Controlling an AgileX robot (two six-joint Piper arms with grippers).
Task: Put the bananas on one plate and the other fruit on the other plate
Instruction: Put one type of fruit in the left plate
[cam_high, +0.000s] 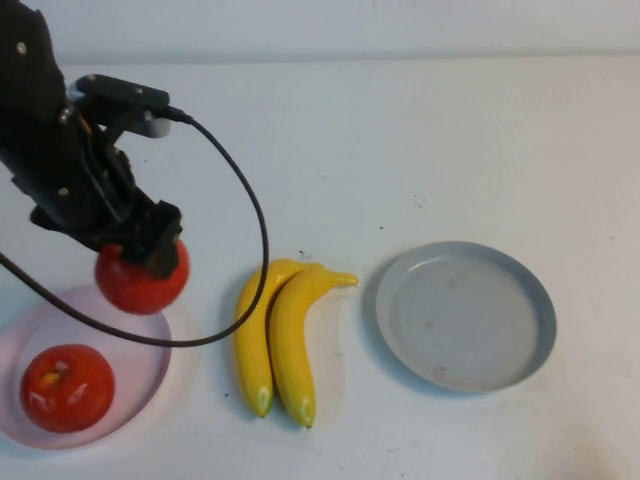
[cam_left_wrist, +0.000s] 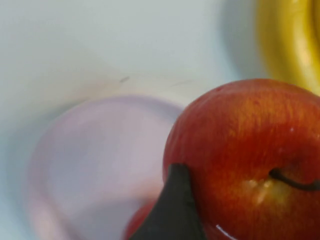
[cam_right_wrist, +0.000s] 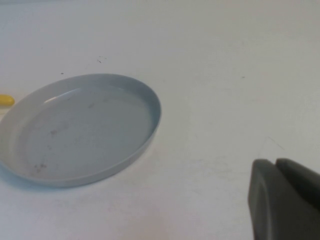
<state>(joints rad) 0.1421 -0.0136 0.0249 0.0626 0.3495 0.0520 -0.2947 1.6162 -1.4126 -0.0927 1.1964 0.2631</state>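
From the raised camera, the left gripper (cam_high: 150, 255) is gripping a red apple (cam_high: 142, 278), its fingers closed onto the fruit from above. That apple is hanging over the far rim of the pink plate (cam_high: 150, 375), on the side towards the bananas. A second apple (cam_high: 67, 387) is lying inside the pink plate, near its front. Just right of the plate, two bananas (cam_high: 275, 340) are lying side by side and touching, long axes running away from the robot, stems pointing far and slightly right, tips pointing near. Further right, the grey plate (cam_high: 535, 300) is sitting apart from the bananas. The right gripper is not showing here.

The left wrist camera is showing the held apple (cam_left_wrist: 240, 160) close up, its stem pit facing the lens, with one dark fingertip (cam_left_wrist: 172, 210) pressing against its side. The pink plate (cam_left_wrist: 60, 165) is lying below, and a strip of banana (cam_left_wrist: 287, 45) is showing at the edge.

The right wrist camera is showing the grey plate (cam_right_wrist: 155, 107) on the white table (cam_right_wrist: 225, 55), a banana tip (cam_right_wrist: 6, 100) beside it, and the right gripper (cam_right_wrist: 285, 200) hanging over bare table well apart from the plate; it is fully shut.
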